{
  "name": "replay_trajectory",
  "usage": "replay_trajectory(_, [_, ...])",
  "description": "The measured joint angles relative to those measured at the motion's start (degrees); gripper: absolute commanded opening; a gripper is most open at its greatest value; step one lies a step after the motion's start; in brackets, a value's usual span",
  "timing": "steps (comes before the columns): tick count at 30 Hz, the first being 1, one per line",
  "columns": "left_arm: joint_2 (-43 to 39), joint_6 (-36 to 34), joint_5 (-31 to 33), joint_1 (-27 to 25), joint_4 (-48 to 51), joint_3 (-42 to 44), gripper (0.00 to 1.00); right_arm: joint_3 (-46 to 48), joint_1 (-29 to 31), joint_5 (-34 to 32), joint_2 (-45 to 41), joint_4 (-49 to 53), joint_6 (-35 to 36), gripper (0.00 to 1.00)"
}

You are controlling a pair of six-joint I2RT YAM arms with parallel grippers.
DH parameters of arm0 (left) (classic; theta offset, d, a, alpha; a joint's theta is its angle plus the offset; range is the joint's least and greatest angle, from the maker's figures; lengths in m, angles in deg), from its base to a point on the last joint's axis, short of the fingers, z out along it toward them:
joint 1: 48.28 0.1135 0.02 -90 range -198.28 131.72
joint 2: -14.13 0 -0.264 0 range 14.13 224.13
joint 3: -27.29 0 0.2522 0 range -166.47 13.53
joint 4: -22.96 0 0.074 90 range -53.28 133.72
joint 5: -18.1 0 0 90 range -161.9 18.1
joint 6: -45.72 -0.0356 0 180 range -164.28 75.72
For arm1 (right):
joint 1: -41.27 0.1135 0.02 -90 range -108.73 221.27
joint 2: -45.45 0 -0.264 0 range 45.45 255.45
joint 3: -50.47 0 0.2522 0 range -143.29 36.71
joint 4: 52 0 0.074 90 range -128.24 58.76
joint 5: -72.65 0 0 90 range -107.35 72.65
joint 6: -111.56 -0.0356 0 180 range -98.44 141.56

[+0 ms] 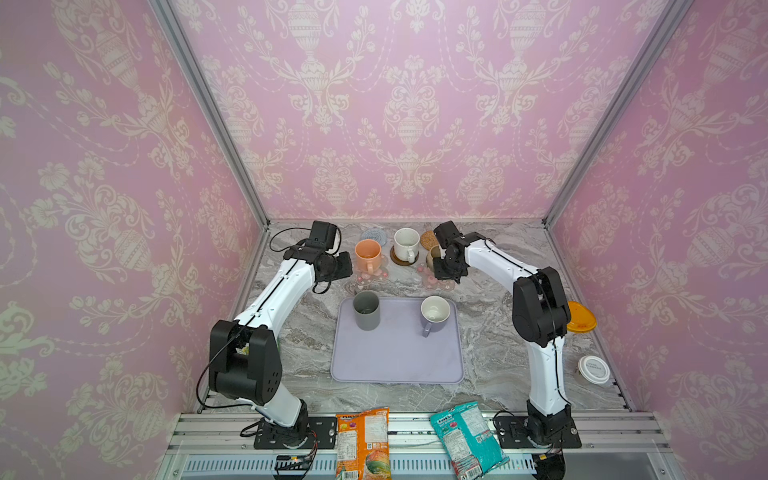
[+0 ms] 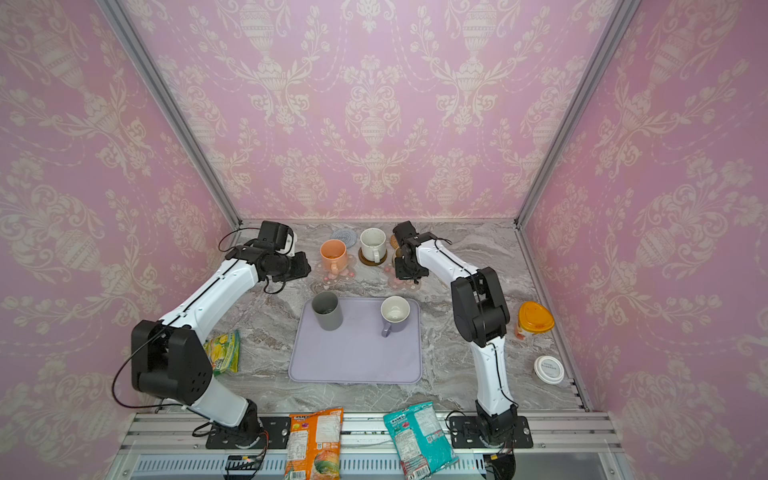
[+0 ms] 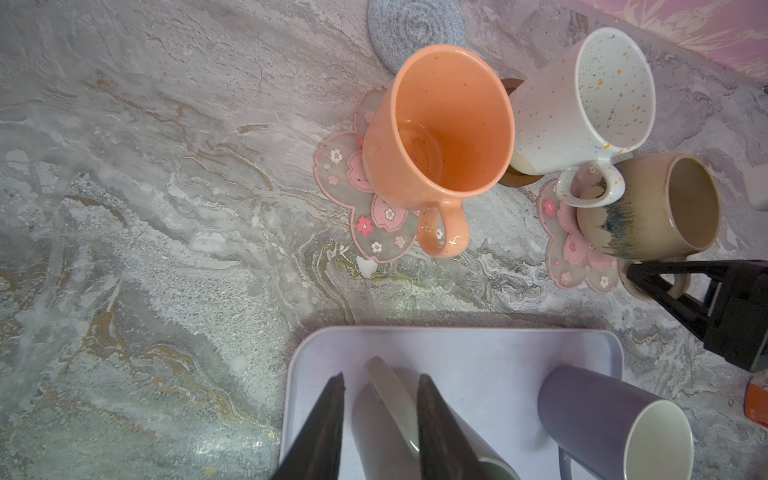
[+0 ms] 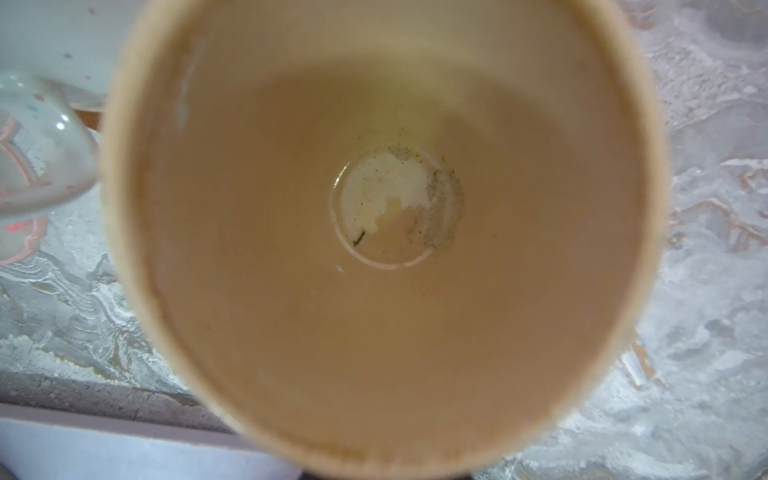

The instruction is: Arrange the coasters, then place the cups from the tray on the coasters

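Right fingers [image 3: 665, 301] pinch the beige mug's [image 3: 648, 216] handle at a pink flower coaster [image 3: 569, 249], crowded by the speckled mug [image 3: 582, 95]. Left fingers [image 3: 328, 424], slightly spread and empty, hang by the grey tumbler [image 1: 366, 318] at the tray's [image 1: 395, 361] far edge; the near half lies open.

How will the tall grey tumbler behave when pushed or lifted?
The grey tumbler stands tall and narrow on the lavender tray, so a push near its rim would probably tip it. Its smooth wall may slip in the jaws.

The speckled cup [image 3: 582, 104] crowds the beige cup [image 3: 648, 212]; tray [image 1: 395, 357] front lies open.
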State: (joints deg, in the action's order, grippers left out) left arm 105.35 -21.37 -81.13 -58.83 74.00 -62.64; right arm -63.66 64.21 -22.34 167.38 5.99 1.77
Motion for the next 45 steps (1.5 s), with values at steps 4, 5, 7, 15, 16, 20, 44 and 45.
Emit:
replay_trajectory(4, [0.37, 0.0, -0.22, 0.0, 0.02, 0.0, 0.33, -0.07, 0.66, -0.81, 0.11, 0.04, -0.02, 0.0])
replay_trajectory(5, [0.39, -0.02, -0.37, 0.04, 0.02, 0.0, 0.33, -0.07, 0.74, -0.92, 0.11, 0.07, -0.04, 0.0])
replay_trajectory(7, [0.39, -0.02, -0.57, 0.04, 0.02, -0.02, 0.33, -0.09, 0.87, -1.07, 0.11, 0.09, -0.04, 0.0])
replay_trajectory(15, [0.44, -0.15, -0.85, 0.22, 0.02, -0.22, 0.33, -1.05, 1.6, -2.36, 0.11, 1.53, -0.02, 0.0])
replay_trajectory(16, [0.44, -0.15, -0.92, 0.26, 0.02, -0.22, 0.33, -1.14, 1.66, -2.49, 0.11, 1.53, -0.02, 0.0])
replay_trajectory(20, [0.44, -0.15, -0.98, 0.26, 0.02, -0.22, 0.33, -1.16, 1.97, -3.1, 0.11, 1.64, -0.02, 0.0])
replay_trajectory(44, [0.42, -0.15, -1.66, 0.26, 0.04, -0.22, 0.33, 0.92, 2.23, -2.67, -0.44, 0.22, -4.55, 0.14])
replay_trajectory(45, [0.42, -0.15, -1.79, 0.26, 0.04, -0.22, 0.33, 1.2, 2.23, -2.47, -0.59, -0.02, -4.83, 0.17])
